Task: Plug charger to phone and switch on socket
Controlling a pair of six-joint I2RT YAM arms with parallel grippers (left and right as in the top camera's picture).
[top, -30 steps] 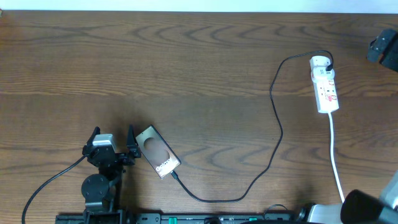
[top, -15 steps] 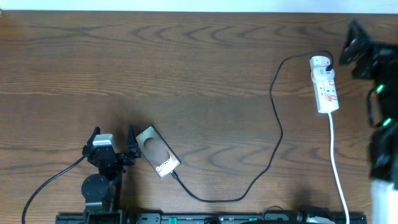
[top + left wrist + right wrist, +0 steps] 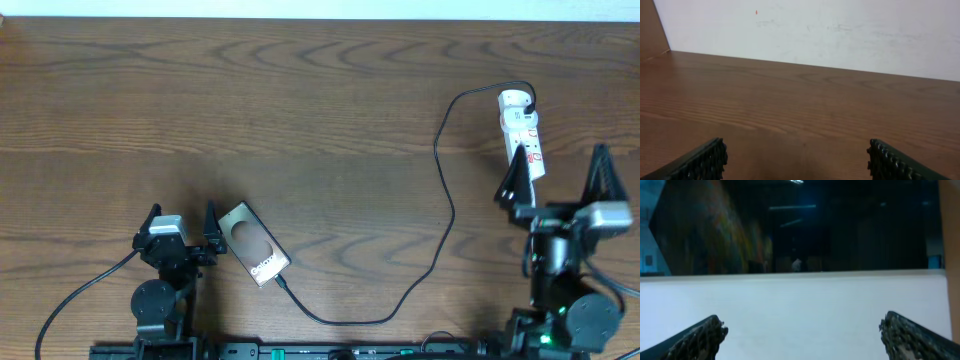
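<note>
The phone [image 3: 254, 243] lay flat on the wooden table [image 3: 300, 120] near the front edge on the left, turned at an angle, its white lettering toward its lower end. The charger [image 3: 453, 212] met that lower end with its plug tip; whether the tip was fully seated could not be told from overhead. From there the thin black cable looped along the front of the table, then rose in a long curve to the round white plug at the far end of the socket [image 3: 521, 128], which lay at the right side of the table. The left gripper [image 3: 182, 212] sat just left of the phone with its fingers spread apart and nothing between them, the nearer finger close beside the phone's edge. Its wrist view showed only the two fingertips [image 3: 705, 160] over bare wood and a white wall. The right gripper [image 3: 560, 152] stood wide open and empty just in front of the socket, one finger overlapping the strip's near end in the overhead view
</note>
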